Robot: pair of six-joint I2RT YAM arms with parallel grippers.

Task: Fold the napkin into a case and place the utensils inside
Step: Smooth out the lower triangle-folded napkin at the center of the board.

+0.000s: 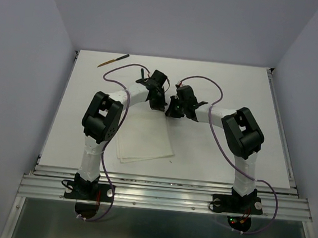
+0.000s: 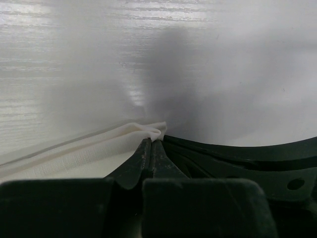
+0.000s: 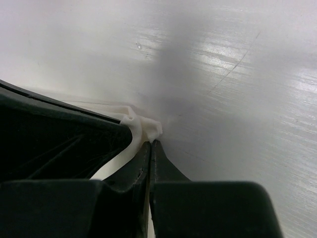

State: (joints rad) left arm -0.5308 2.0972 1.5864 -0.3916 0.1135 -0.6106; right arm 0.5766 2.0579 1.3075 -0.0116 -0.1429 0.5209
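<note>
The white napkin lies folded in layers on the table between the two arms. Both grippers meet at its far edge. My left gripper is shut on the far right corner of the napkin, with the cloth bunched at its fingertips. My right gripper is shut on the same corner of the napkin, pinched at its fingertips. One of the utensils, a thin brown wooden piece with a dark end, lies at the table's far left. No case is in view.
Purple cables loop over the table beside each arm. The white table is bounded by metal rails on the right and at the near edge. Each wrist view shows the other gripper's black body close beside.
</note>
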